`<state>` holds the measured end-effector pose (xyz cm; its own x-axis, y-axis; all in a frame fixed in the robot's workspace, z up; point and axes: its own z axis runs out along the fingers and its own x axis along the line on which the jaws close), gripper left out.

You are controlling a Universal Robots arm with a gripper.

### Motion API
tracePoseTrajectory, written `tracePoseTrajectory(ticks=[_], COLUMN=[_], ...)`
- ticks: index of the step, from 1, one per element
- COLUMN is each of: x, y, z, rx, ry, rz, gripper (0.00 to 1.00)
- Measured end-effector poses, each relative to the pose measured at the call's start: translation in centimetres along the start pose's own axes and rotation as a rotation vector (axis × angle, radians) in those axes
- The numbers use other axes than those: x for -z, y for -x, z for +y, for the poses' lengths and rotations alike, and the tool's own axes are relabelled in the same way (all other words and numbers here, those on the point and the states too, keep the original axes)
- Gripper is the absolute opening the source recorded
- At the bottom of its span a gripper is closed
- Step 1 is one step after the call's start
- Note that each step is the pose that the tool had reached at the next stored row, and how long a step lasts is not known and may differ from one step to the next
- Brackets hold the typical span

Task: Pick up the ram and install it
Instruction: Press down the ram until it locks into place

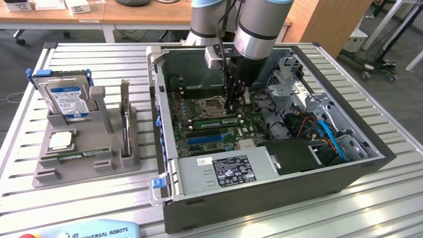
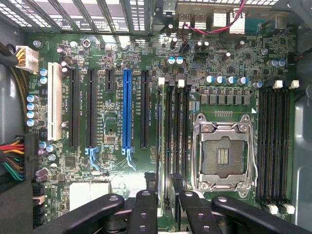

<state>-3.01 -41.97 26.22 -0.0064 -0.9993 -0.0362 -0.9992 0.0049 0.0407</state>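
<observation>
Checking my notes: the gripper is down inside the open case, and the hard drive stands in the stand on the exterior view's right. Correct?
Not quite: the exterior view shows the hard drive in the stand on its left. The gripper is inside the case.

Exterior view overlooks the computer case [image 1: 264, 198]; wrist view closely faces its motherboard [image 2: 112, 146].

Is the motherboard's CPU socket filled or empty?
Empty: the CPU socket shows bare contacts inside its metal frame, with nothing seated in it.
</observation>
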Motion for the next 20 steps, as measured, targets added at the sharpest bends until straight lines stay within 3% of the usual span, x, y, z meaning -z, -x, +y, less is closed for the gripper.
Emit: tracePoseTrajectory(ticks=[7,9,20], x=[0.0,0.0,0.0], y=[0.0,0.0,0.0], z=[0.0,0.0,-0.08], rx=[0.0,0.0,0.0], ry=[0.0,0.0,0.0], rz=[0.0,0.0,-0.0012], gripper=[0.24,0.11,0.1])
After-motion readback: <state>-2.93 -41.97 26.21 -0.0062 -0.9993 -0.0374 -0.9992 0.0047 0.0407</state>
